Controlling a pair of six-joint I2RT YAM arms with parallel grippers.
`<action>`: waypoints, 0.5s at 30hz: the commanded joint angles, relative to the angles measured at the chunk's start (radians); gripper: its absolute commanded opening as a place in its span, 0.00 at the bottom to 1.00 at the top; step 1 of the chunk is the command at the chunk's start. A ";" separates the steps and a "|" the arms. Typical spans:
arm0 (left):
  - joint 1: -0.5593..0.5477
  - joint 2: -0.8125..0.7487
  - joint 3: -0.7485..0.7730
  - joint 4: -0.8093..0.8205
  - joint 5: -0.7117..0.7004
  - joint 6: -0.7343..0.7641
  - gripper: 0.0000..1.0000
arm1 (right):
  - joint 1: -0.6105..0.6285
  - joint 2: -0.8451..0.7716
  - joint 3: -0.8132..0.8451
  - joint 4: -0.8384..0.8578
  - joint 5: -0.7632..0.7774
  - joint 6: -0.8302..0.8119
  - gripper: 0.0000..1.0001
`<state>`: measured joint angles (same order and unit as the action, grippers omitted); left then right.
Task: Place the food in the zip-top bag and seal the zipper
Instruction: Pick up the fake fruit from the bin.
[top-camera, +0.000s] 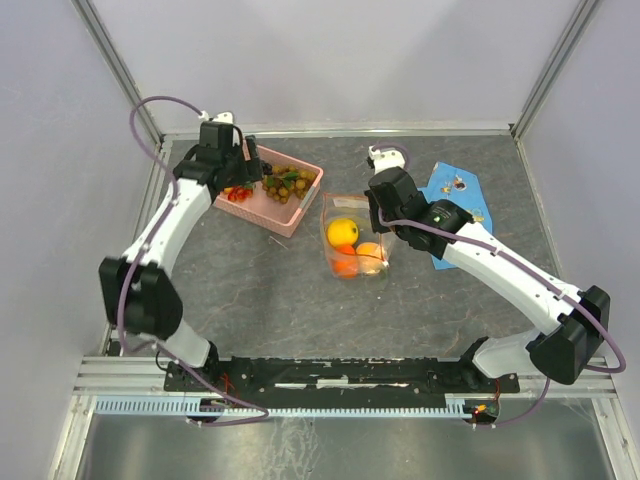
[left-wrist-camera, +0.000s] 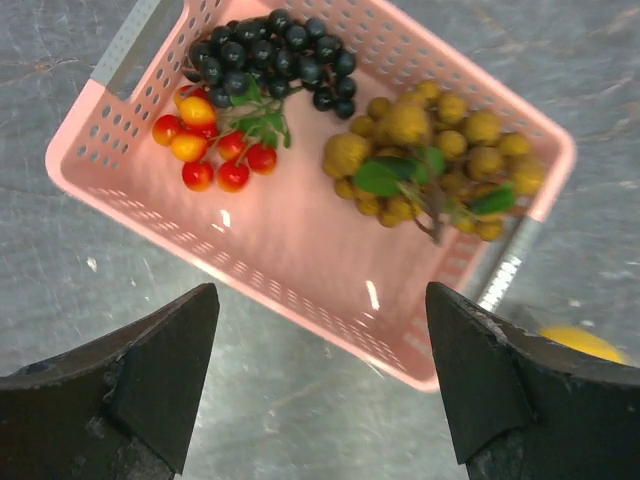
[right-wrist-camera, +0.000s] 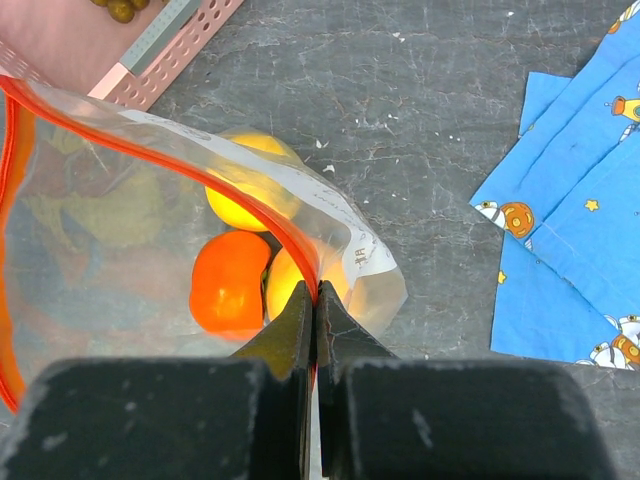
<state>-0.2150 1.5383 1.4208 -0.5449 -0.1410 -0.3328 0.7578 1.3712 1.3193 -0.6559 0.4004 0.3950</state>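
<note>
Your left gripper (left-wrist-camera: 318, 385) hangs with jaws spread wide and empty over the near wall of the pink basket (left-wrist-camera: 300, 255). Beyond the jaws, the red cherries (left-wrist-camera: 215, 150) lie at upper left of the left wrist frame. The brownish-green grape bunch (left-wrist-camera: 430, 150) lies at upper right, its long axis roughly left to right, in line with the jaws' gap. Your right gripper (right-wrist-camera: 316, 300) is pressed together on the red zipper (right-wrist-camera: 260, 220) of the zip-top bag (right-wrist-camera: 90, 200), with the lemon (right-wrist-camera: 245, 190) and orange fruits (right-wrist-camera: 228, 280) inside. The left arm is the nearer to the basket.
</note>
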 joint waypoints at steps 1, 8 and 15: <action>0.039 0.175 0.128 -0.006 0.037 0.276 0.90 | -0.002 -0.015 0.000 0.051 -0.014 -0.026 0.02; 0.093 0.404 0.291 -0.040 0.036 0.432 0.89 | -0.004 -0.011 0.005 0.046 -0.008 -0.055 0.02; 0.134 0.588 0.454 -0.089 0.062 0.512 0.87 | -0.008 -0.002 0.009 0.043 -0.022 -0.055 0.02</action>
<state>-0.1020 2.0575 1.7657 -0.6132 -0.1009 0.0624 0.7567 1.3716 1.3155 -0.6445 0.3836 0.3523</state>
